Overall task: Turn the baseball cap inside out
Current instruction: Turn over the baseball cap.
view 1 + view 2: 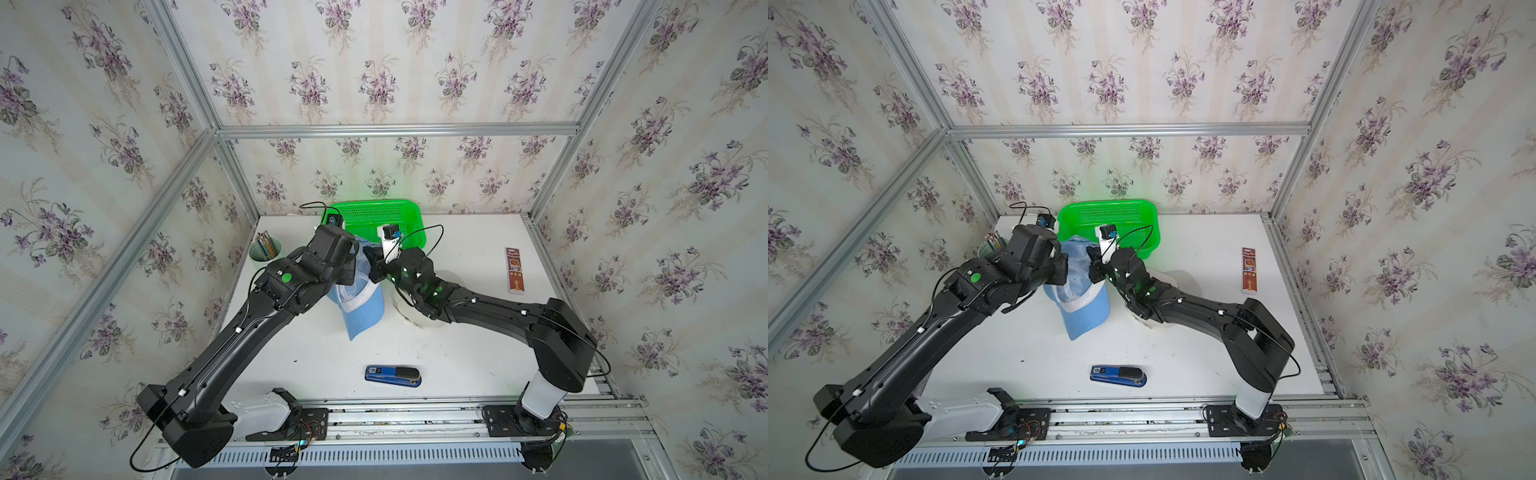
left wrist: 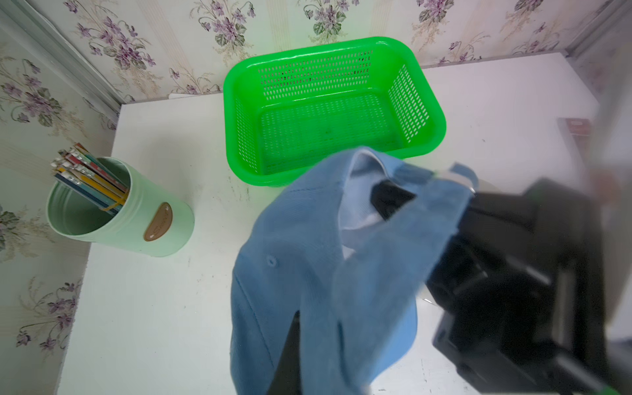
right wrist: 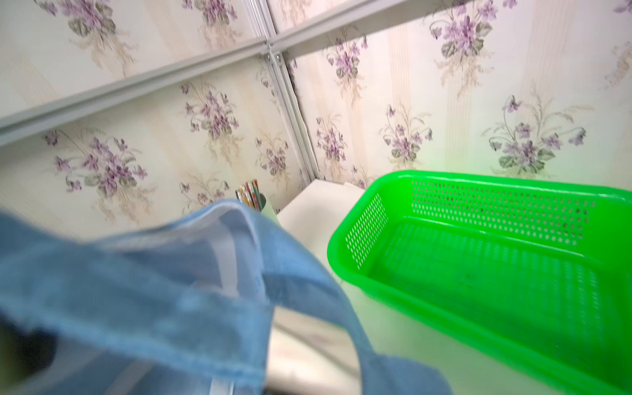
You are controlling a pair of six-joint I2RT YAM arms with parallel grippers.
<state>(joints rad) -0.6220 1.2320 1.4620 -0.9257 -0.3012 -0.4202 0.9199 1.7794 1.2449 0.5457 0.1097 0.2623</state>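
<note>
We see the baseball cap (image 1: pixel 360 309) held up over the middle of the desk (image 1: pixel 457 353), between the two arms. Its brim hangs down toward 6 o'clock and its white-lined inside faces up. The left jaws are closed on the crown's cloth at the cap's 10 o'clock side. In the left wrist view the blue cloth (image 2: pixel 290 273) drapes over one black finger (image 2: pixel 290 349). The right jaws are closed as well, on the cap's rear edge at its 2 o'clock side. In the right wrist view the cloth (image 3: pixel 136 290) fills the near part, blurred.

The left arm (image 1: pixel 249 332) reaches in from 7 o'clock, the right arm (image 1: pixel 490 309) from 4 o'clock. The green basket (image 1: pixel 374 208) stands at 12 o'clock of the cap, just beyond it. A mint cup (image 1: pixel 259 255) of pencils (image 1: pixel 266 245) sits at 10 o'clock. A blue stapler (image 1: pixel 392 376) lies at 6 o'clock, and a slim brown packet (image 1: pixel 514 271) lies well apart at 3 o'clock.
</note>
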